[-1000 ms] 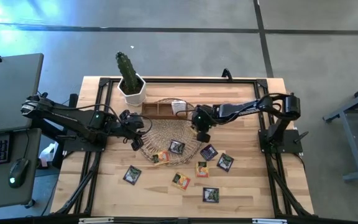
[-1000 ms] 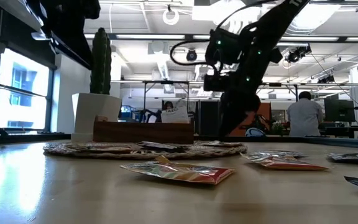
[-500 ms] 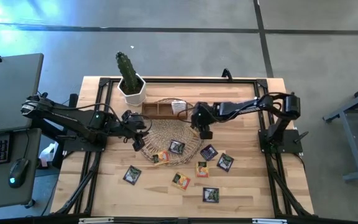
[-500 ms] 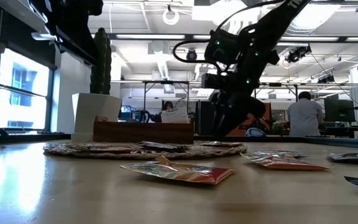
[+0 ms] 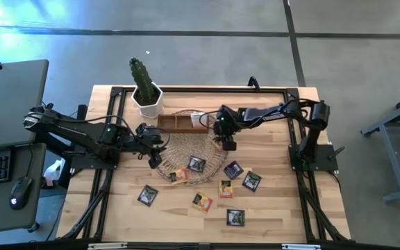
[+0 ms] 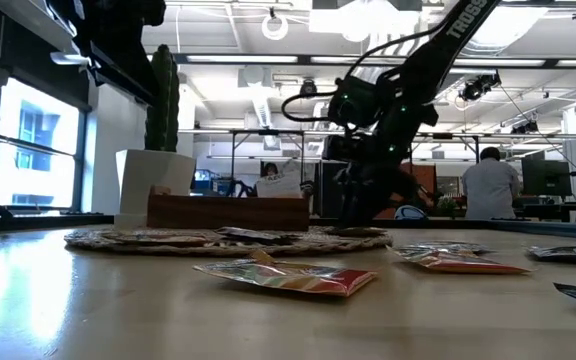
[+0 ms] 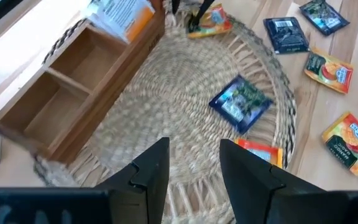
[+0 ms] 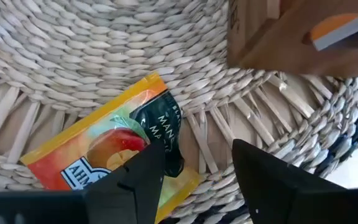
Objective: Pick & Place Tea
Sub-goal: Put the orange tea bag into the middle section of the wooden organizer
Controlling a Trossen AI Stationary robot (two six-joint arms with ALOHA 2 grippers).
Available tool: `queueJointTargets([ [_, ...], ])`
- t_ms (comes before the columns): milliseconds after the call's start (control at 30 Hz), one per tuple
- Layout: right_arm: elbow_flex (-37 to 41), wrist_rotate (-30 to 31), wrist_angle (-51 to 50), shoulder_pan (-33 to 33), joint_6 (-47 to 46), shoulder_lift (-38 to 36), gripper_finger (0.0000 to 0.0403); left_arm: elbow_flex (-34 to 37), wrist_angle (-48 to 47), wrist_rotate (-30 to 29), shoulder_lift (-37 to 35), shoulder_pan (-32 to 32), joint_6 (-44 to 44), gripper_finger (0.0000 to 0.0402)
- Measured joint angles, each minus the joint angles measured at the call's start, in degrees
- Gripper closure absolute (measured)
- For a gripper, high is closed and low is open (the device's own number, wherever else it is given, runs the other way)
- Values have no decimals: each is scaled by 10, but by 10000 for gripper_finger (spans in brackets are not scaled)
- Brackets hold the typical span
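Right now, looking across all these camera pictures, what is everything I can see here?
Tea sachets: nine loose, orange, yellow and dark; three on the mat, six on bare table; a few white-and-orange ones in the box's right end.
Wicker mat: one, pale straw, mid-table.
Wooden box: one, brown, at the mat's far edge.
Cactus: one, green, in a white pot, far left of the table.
Table: one, light wood.
People: two, one in a white top, in the room behind.
Left gripper: dark, open, over the mat's left part.
Right gripper: dark, open, over an orange sachet near the box.
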State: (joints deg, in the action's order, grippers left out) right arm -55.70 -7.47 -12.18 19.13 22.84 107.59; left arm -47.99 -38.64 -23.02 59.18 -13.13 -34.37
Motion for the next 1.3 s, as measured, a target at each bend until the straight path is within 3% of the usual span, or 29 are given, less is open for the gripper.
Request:
queueJointTargets([
  [133, -2, -7, 10, 0, 0, 20, 262, 0, -1, 0, 0, 0, 0, 261],
  [367, 2, -21, -7, 1, -17, -7, 389, 0, -1, 0, 0, 0, 0, 261],
  [467, 5, -22, -31, -3, -27, -38, 389, 0, -1, 0, 0, 0, 0, 261],
  [700, 5, 41, -41, -26, -66, -144, 399, 0, -1, -1, 0, 0, 0, 261],
  [800, 5, 86, 16, -43, -100, -166, 396, 0, 0, -1, 0, 0, 0, 261],
  [933, 4, 146, 175, -72, -127, -162, 400, 0, 0, -4, 0, 0, 0, 261],
  [1133, 4, 161, 437, -100, -122, -93, 401, 0, 0, -5, 0, 0, 0, 261],
  [1300, 4, 170, 529, -91, -133, -34, 401, 0, 0, -5, 0, 0, 0, 261],
])
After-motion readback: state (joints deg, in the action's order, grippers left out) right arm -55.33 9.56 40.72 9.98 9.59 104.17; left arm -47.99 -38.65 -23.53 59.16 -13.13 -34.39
